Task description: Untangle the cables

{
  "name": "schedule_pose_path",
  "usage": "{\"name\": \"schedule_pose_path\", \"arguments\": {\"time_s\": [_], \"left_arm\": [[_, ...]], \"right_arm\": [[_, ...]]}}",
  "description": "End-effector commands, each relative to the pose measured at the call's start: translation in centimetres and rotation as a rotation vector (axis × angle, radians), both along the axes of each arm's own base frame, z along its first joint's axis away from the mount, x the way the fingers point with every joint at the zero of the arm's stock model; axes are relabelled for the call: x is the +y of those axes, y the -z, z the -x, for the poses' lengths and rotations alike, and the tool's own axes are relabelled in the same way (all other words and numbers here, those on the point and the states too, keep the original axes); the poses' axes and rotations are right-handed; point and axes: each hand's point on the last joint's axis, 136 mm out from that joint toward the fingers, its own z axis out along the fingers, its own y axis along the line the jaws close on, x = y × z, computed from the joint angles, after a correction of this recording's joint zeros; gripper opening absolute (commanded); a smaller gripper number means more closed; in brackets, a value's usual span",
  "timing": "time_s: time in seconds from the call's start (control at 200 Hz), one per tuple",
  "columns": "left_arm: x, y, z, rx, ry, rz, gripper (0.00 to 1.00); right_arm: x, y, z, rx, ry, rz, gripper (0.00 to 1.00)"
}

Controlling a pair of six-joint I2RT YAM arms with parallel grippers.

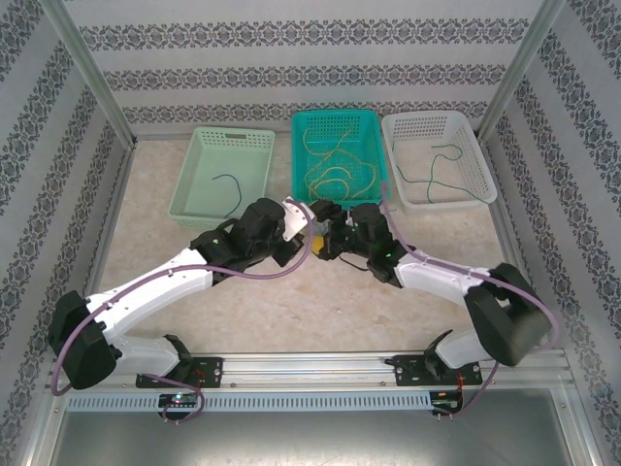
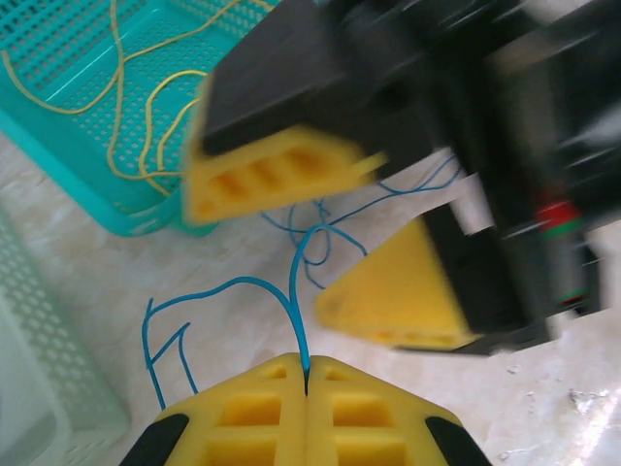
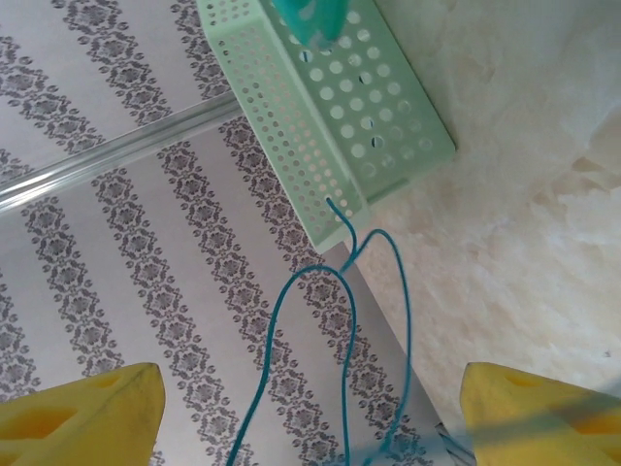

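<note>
Tabletop (image 1: 291,311): three baskets in a row along the far edge. Light green basket (image 1: 209,206), toward the far-left corner, holds one blue cable (image 1: 236,187) lying alone, so counts as sorted. White basket (image 1: 432,116), toward the far-right corner, holds one dark green cable (image 1: 430,170), also alone, sorted. Teal basket (image 1: 335,115), middle of the far edge, holds the yellow cables (image 1: 335,165): several loops crossing each other, looks like the unsorted pile.

Both arms meet mid-tabletop, just in front of the teal basket. Left claw (image 2: 306,379) is pinched tight on a second blue cable (image 2: 299,320), the strand coming out between its pads. Right claw (image 3: 310,413) has its fingers wide apart, gripping nothing, with that cable's loops hanging between them. The second blue cable crosses itself near the right claw; real knot or not, can't tell.

Judgement: roughly midway. Two cables separated out, one blue in hand and not yet binned, yellow tangle left to do.
</note>
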Motion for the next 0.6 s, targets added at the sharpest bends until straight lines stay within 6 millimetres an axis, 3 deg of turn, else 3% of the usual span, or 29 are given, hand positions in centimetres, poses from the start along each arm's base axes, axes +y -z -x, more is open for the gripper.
{"name": "schedule_pose_path", "arguments": {"time_s": [0.0,0.085,0.17,0.325,0.4,0.534,0.594], "left_arm": [[-2.0,-0.8,0.4,-0.01,0.04,0.057,0.0],[-2.5,-0.6,1.4,0.004,0.066,0.057,0.0],[-1.8,-0.2,1.9,0.015,0.046,0.057,0.0],[0.0,1.0,2.3,0.019,-0.01,0.035,0.02],[0.2,1.6,2.4,0.039,-0.027,0.032,0.07],[0.8,2.3,1.8,0.057,-0.112,0.053,0.31],[1.7,2.5,1.2,0.054,-0.186,0.057,0.55]], "right_arm": [[1.2,-1.1,-1.3,-0.025,0.021,-0.069,0.77],[0.5,-0.3,-1.9,-0.067,0.016,0.019,0.64],[-0.5,-1.1,-2.5,-0.143,0.024,0.107,0.48],[-2.6,-3.4,-2.9,-0.254,0.035,0.264,0.0],[-3.2,-5.1,-3.0,-0.323,0.03,0.339,0.0],[-3.2,-9.1,-3.0,-0.478,0.019,0.381,0.0],[-3.1,-10.8,-2.7,-0.547,0.0,0.419,0.0]]}}
